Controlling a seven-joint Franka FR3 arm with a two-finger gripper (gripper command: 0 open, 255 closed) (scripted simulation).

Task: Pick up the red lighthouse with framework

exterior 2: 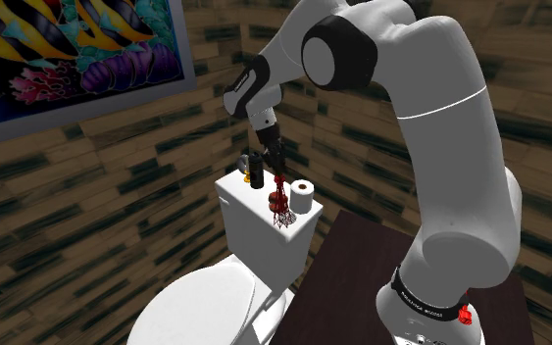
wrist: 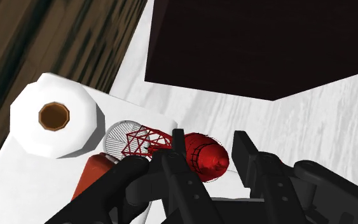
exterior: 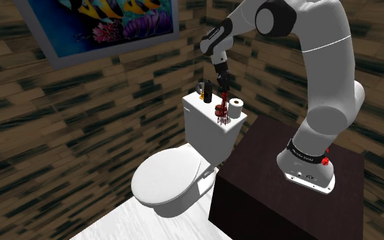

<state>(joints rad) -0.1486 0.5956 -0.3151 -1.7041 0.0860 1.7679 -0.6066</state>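
The gripper [exterior: 223,87] is hanging over the white toilet tank [exterior: 207,121], a little above the middle of the shoulder view, with the white arm [exterior: 320,82] arching in from the right of the frame. The fingers [wrist: 178,147] are standing moderately apart. The red top of the red lighthouse [wrist: 204,158] is lying between them in the wrist view. One finger is looking close against the red top, while a thin gap is showing beside the other, so the fingers are not clasping it.

The lighthouse is standing upright on the tank lid, near the lid's front edge, just under the gripper. In the second exterior view the lighthouse [exterior 2: 280,208] is sitting at the middle of the frame, its dark red lattice framework [wrist: 142,141] spreading out below the solid red top.

A white toilet paper roll [exterior: 236,107] is standing just beside the lighthouse, towards the right in the shoulder view, its brown core showing in the wrist view. A dark bottle [exterior: 208,91] is standing on the lid further back, to the left of the gripper in that view. An orange-red thing [wrist: 95,175] is lying by the framework in the wrist view; what it is I cannot tell.

The white toilet seat [exterior: 166,178] is filling the lower middle of the shoulder view, and the dark stand [exterior: 252,184] is occupying its lower right. A colourful fish picture [exterior: 108,20] is hanging on the patterned wall at the upper left.
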